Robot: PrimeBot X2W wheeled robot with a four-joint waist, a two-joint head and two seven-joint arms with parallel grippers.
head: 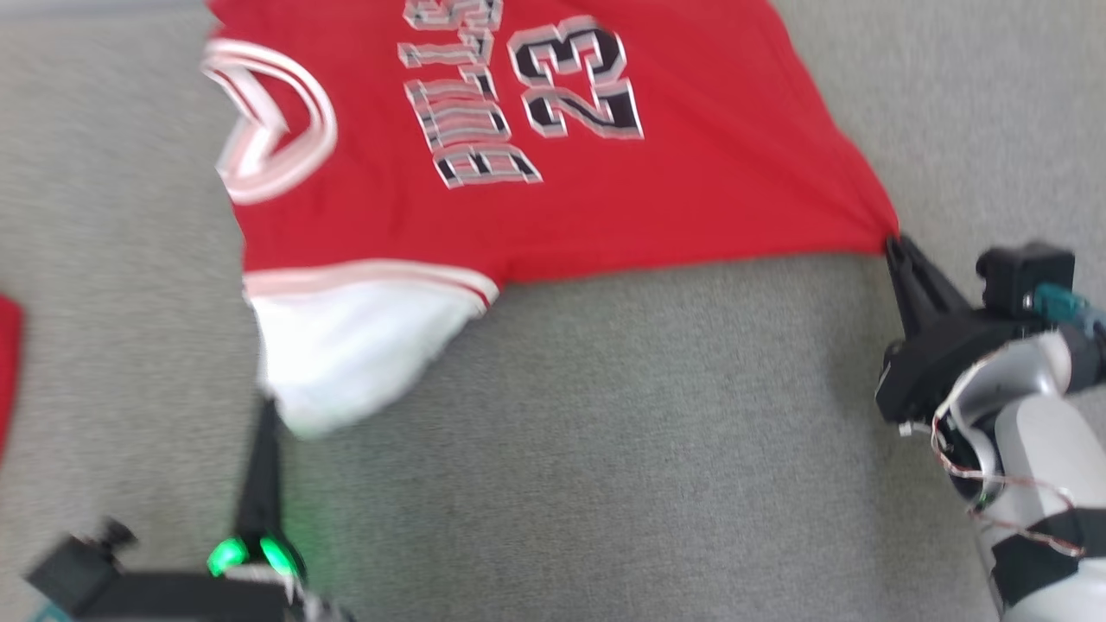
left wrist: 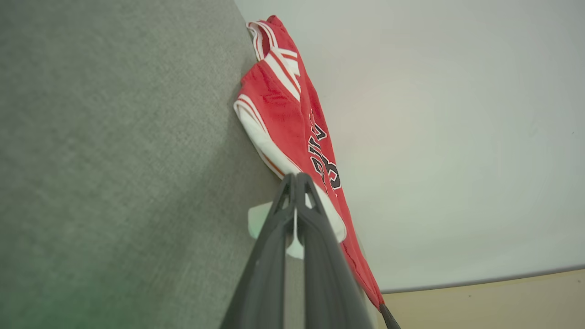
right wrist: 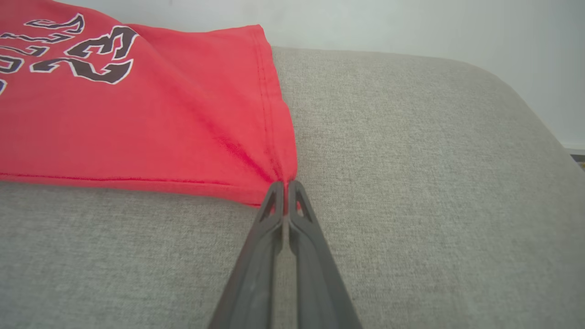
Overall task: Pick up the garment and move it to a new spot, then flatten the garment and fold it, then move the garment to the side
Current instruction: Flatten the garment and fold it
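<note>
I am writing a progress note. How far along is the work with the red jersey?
Done: the jersey lies mostly spread on the grey cushion. In hand: the left gripper pinches the white sleeve, the right gripper a hem corner. Left: folding and moving aside.

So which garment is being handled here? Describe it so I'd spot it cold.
On the grey cushion, look at the top middle: the red jersey, pinched by the left gripper and right gripper. Unlike the red cloth at the left edge, it carries a black 23.
</note>
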